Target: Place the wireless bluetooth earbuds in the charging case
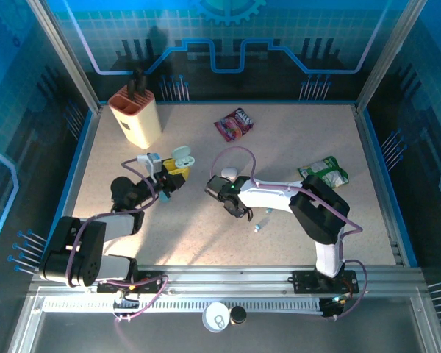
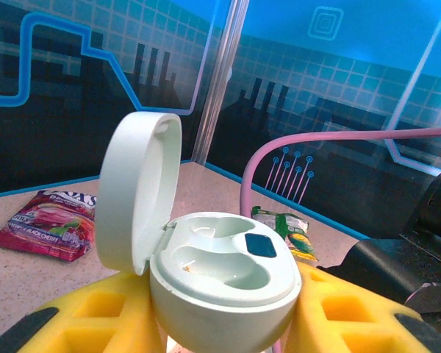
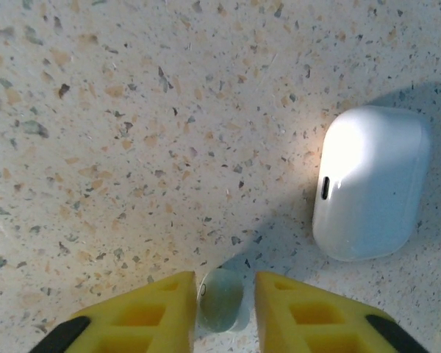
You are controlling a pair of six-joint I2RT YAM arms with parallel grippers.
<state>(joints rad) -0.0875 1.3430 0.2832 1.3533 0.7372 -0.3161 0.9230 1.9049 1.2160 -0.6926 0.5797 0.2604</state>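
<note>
Fingers (image 2: 95, 316) of left gripper (image 2: 222, 334) are pinched on an open white charging case (image 2: 220, 272). Its lid (image 2: 136, 191) is swung up and both wells face up. Right gripper (image 3: 225, 283) is low over the speckled table (image 3: 132, 110), fingers (image 3: 154, 316) narrowly apart with one pale teal earbud (image 3: 220, 301) between them. They're not actually clamping it yet. Closed white case (image 3: 371, 184) lies on the table near that bud, not touching. Red snack packet (image 2: 51, 220) lies flat behind the open case.
</note>
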